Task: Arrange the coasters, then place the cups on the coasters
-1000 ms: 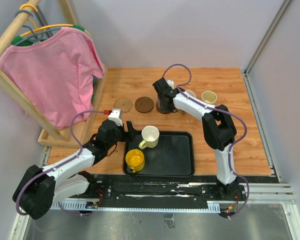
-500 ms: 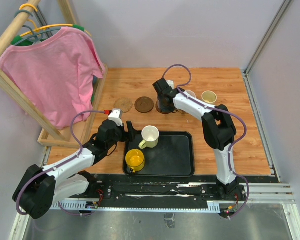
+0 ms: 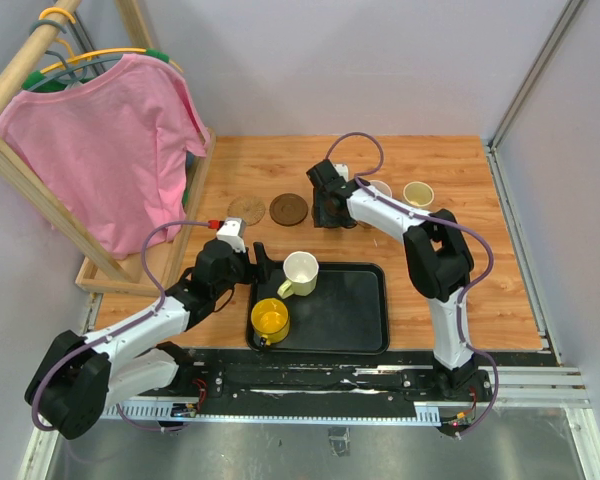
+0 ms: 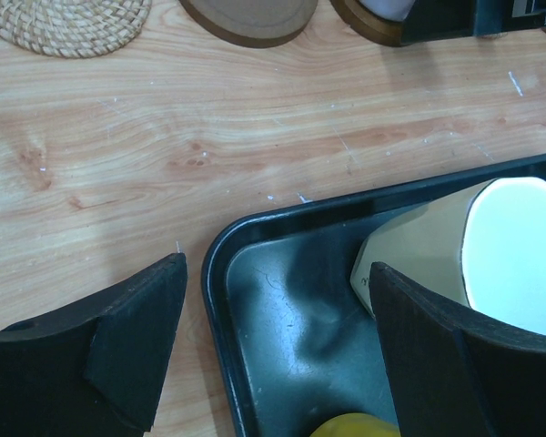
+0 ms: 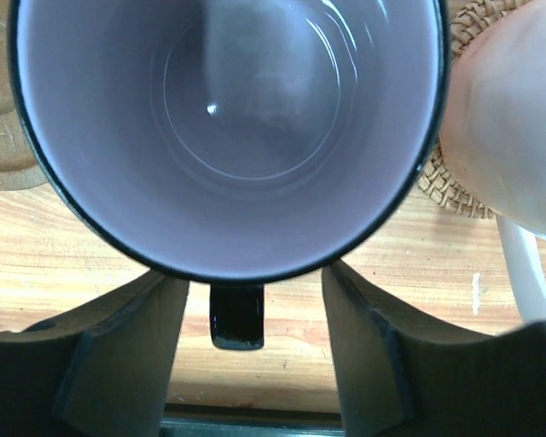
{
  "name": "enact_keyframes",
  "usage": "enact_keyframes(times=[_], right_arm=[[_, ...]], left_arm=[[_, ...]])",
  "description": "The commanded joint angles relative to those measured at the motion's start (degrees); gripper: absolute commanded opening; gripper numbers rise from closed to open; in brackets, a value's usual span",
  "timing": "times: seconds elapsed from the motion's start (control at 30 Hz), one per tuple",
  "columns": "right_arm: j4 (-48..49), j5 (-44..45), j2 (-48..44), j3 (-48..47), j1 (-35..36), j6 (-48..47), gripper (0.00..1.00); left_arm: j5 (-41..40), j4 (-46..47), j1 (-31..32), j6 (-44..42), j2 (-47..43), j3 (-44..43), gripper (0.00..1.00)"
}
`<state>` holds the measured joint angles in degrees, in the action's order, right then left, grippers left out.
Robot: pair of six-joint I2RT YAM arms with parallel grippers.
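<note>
Hovering over the purple mug (image 5: 227, 118) toward the far edge of the worktop (image 3: 460, 180), the right hand (image 3: 330, 208) is open, its fingers (image 5: 118, 355) clear of the handle (image 5: 237, 316). The left hand (image 4: 278, 269) is open too, above the far left corner of the tray (image 4: 255, 319).

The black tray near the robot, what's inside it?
Two cups stand inside the black tray: a cream-white cup and a bright yellow cup. The rest of its floor looks bare. Whatever lies under the cups is covered.
</note>
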<state>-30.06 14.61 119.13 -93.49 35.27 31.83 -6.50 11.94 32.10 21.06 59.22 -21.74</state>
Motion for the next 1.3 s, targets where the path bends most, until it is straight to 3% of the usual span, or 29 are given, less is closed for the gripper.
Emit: enact_keyframes(times=[0.0, 0.33, 0.63, 0.77, 1.27], right_arm=[[-0.3, 0.6, -4.5, 1.3, -0.3, 0.3, 0.67], [0.8, 0.1, -12.0, 4.6, 1.0, -1.4, 0.76], [2.9, 0.8, -23.5, 9.5, 2.2, -3.6, 0.82], [5.4, 1.8, -30.6, 14.8, 2.2, -4.3, 0.84], [14.5, 7.5, -53.5, 31.7, 2.2, -7.6, 0.85]], left_arm=[[2.0, 3.4, 0.5, -0.3, -3.7, 0.8, 0.86], [13.7, 3.1, 0.6, -2.4, -12.0, 1.6, 0.90], [25.7, -3.6, 0.6, -5.1, -9.8, -3.7, 0.93], [29.1, -7.6, 1.0, -5.9, -8.3, -6.8, 1.00], [17.4, -15.3, 6.9, -7.3, 0.7, -10.7, 1.00]])
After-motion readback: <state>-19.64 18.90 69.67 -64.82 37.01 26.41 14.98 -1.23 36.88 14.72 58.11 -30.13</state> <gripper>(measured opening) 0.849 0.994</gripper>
